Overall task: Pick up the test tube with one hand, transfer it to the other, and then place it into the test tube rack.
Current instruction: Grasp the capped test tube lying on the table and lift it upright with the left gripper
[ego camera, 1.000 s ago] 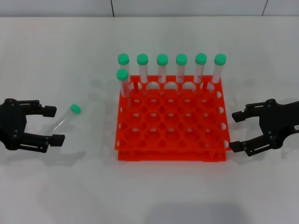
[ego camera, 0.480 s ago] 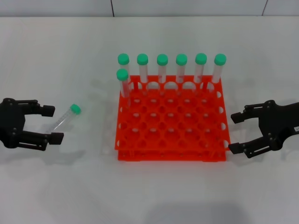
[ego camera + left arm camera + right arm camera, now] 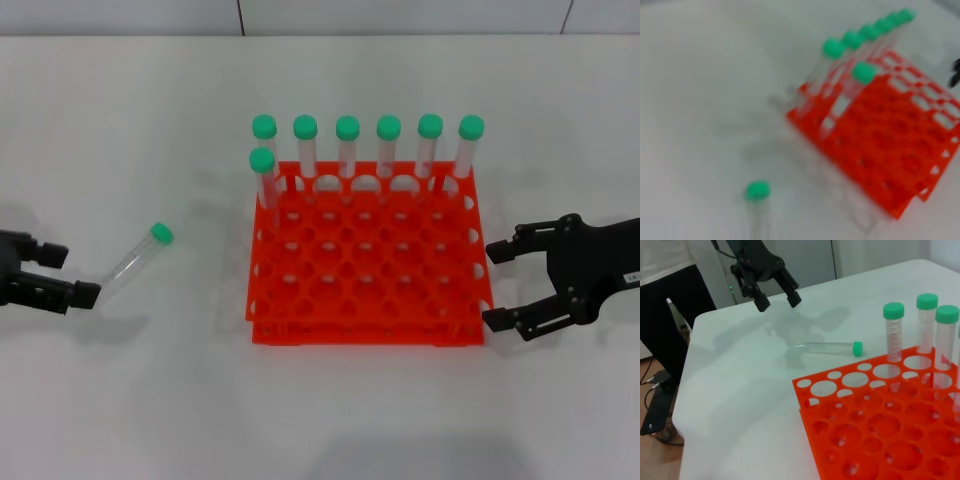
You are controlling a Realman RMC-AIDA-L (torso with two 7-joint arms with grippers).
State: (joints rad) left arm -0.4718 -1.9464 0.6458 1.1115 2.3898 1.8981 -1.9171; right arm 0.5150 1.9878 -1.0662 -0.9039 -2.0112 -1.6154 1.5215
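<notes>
Counting seven capped tubes (image 3: 347, 145) in the rack (image 3: 368, 260), we see one loose tube (image 3: 132, 262) lying between the empty left gripper (image 3: 75, 275) and the rack, both grippers open, right gripper (image 3: 495, 284) empty.

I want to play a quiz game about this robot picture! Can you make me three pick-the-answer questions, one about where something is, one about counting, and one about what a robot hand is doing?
1. Where does the loose clear plastic test tube with the round green cap lie?
A. In the rack
B. On the white table, on the rack's left
C. In the right gripper

2. How many green-capped tubes stand in the square orange-red plastic rack?
A. Three
B. Seven
C. Twelve

3. The black right gripper is:
A. Open, empty
B. Holding a tube
C. Holding the rack

Answers: B, it lies flat near the left gripper; B, six behind, one in front; A, fingers spread, nothing between.
</notes>
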